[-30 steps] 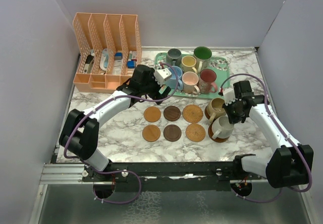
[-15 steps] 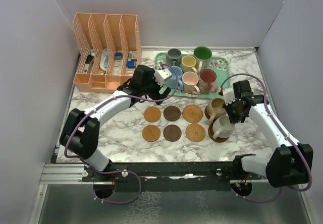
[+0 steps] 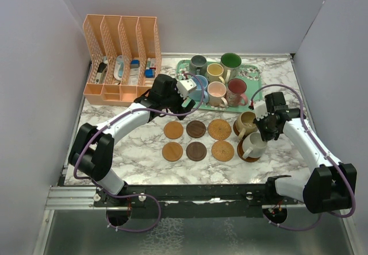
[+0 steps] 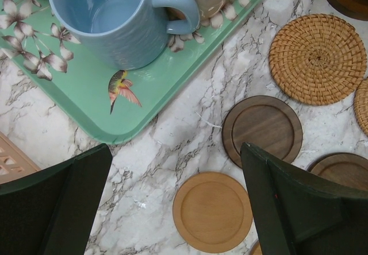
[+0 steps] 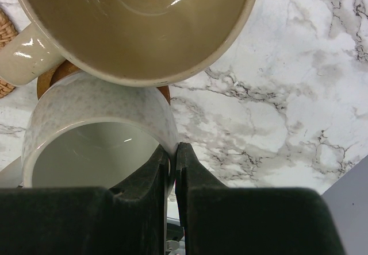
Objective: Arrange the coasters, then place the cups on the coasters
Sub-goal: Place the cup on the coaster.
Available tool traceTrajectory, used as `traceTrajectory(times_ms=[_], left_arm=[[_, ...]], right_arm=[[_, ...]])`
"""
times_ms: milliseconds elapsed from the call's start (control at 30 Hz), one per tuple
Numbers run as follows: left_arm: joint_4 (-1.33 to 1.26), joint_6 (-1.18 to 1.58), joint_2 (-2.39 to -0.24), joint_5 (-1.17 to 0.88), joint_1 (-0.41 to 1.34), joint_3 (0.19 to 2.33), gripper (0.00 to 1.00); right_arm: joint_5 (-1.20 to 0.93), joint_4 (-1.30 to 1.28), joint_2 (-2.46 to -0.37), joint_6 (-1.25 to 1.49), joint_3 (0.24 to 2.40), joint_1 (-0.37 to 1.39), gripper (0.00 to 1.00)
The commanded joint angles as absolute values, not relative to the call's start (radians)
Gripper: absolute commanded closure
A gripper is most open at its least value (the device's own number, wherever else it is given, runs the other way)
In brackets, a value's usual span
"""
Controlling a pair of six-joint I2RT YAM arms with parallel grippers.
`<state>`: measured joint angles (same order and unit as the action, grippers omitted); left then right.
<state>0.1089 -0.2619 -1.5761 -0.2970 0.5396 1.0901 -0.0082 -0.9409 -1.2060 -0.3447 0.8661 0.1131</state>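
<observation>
Marble-patterned table (image 3: 132,146) carries the whole layout between plain grey walls. Near its right edge the right gripper (image 5: 173,151) is pinched tight on the thin wall of the cream-white mug (image 5: 98,117), one finger inside the rim and one outside, on the side away from the handle. That mug stands upright on a dark coaster (image 5: 57,74), of which only a sliver shows. Touching it on the far side is the tan mug (image 5: 138,31), on a coaster of its own.

Glazed ceramic like this is probably stiff, fairly heavy for its size, slick and liable to chip. A rim pinch suits it, though a mug held so may swing, and the two mugs stand close enough to knock.

Toward the middle, six bare coasters (image 3: 196,128) lie in two rows of three. Beyond them the left gripper (image 4: 172,151) hovers with jaws spread wide and holding nothing, above the near corner of the teal tray (image 4: 75,94), just short of the blue mug (image 4: 109,25). Five more mugs wait on that tray by the far edge.
</observation>
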Motion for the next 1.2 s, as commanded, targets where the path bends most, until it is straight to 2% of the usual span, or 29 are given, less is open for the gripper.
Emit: traceTrajectory(times_ms=[0,467,1167], left_arm=[[0.118,-0.272,-1.585,-0.279,0.546,1.129,0.01],[0.124,-0.279,-1.586,-0.279,0.548,1.132,0.01],[0.136,-0.279,-1.603,-0.271,0.553,1.147,0.01]], right_arm=[[-0.012,-0.92,-1.203,-0.342,0.867,0.125,0.93],[-0.018,-0.919,-1.215,-0.342,0.866,0.127,0.92],[-0.036,-0.927,-1.204,-0.348,0.87,0.127,0.82]])
